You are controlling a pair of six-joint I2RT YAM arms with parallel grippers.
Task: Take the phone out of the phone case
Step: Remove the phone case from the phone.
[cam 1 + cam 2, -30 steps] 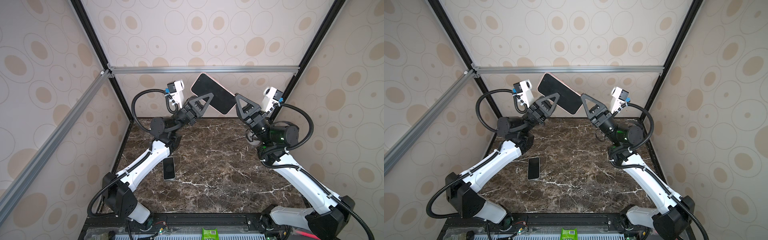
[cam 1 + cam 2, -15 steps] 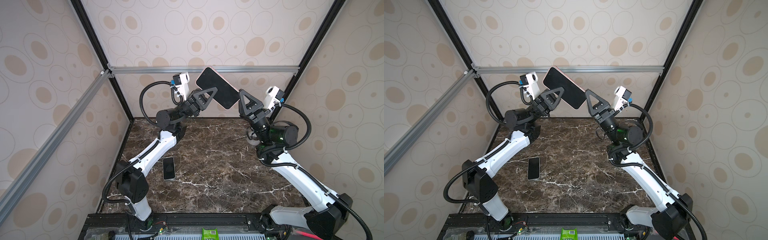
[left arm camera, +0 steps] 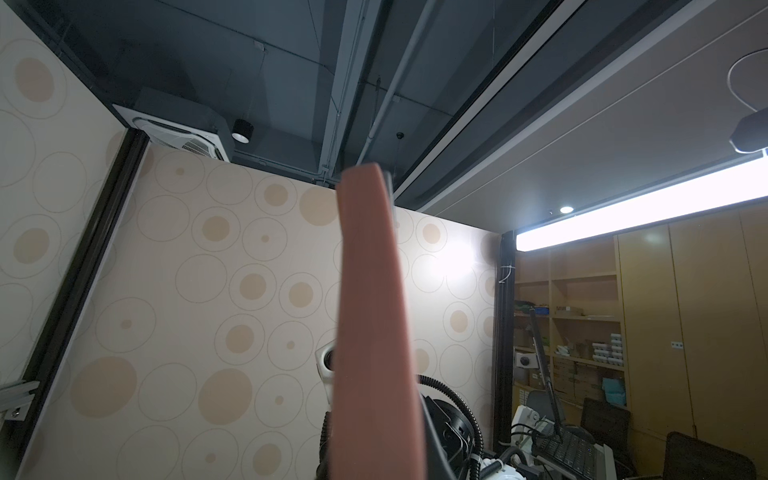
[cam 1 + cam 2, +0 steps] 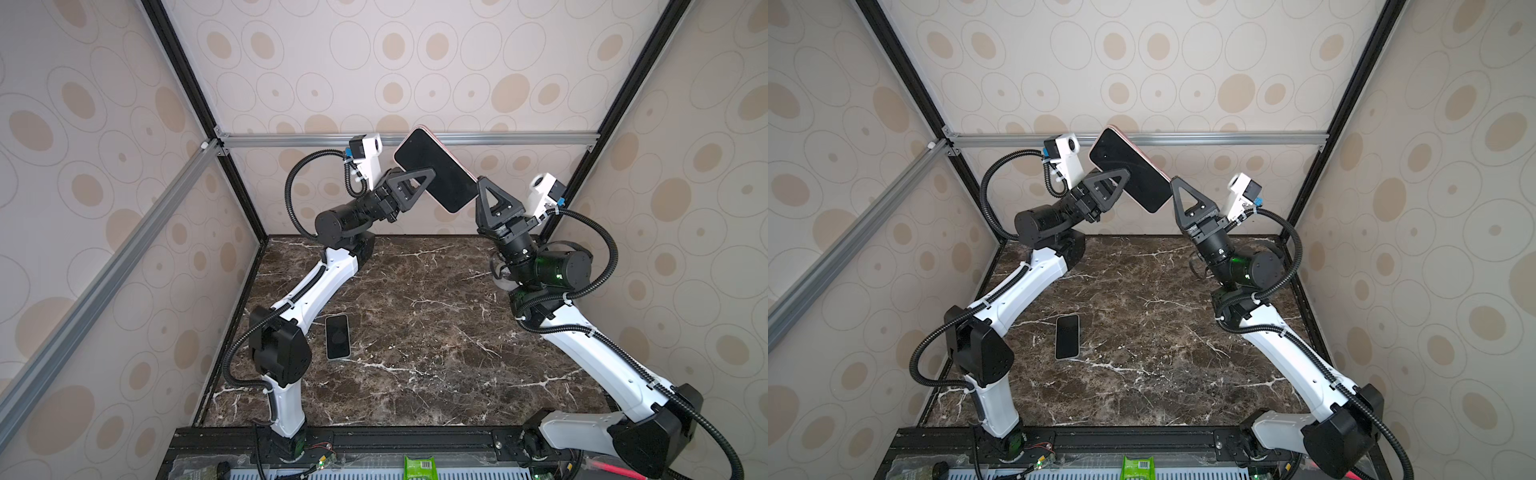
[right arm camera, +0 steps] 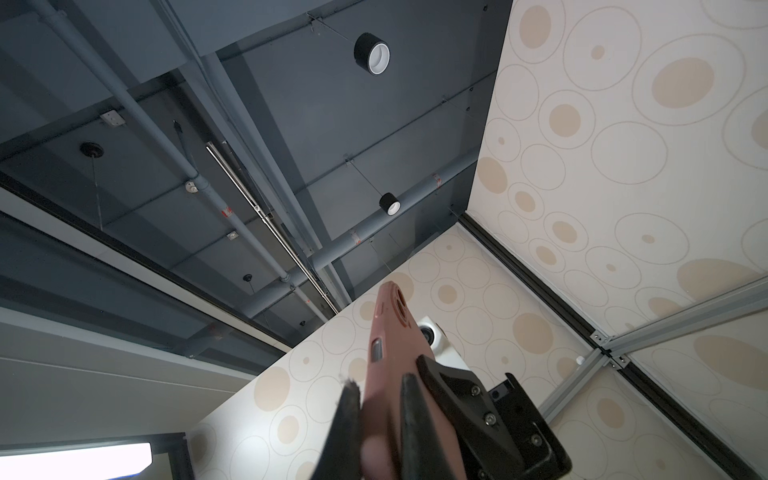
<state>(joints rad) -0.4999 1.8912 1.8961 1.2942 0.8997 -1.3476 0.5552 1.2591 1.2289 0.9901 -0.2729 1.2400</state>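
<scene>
Dark marble tabletop [image 4: 415, 332] below. High over its rear edge, tilted: phone [image 4: 440, 166] inside pink phone case [image 3: 374, 332]. Left gripper [image 4: 430, 171] and right gripper [image 5: 380, 395] both clamped on pink phone case, opposite ends. Second phone [image 4: 337, 336] flat near left edge.

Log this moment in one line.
left gripper: shut on phone | right gripper: shut on phone | phone: aloft, in case | second phone: on table

Raised over the rear of the table [image 4: 415, 332], the cased phone [image 4: 451, 183] sits tilted between my two grippers: my left gripper [image 4: 428, 172] grips its left edge, my right gripper [image 4: 480, 183] its lower right end. A second phone [image 4: 337, 336] lies flat on the table, just beside my left arm.
</scene>
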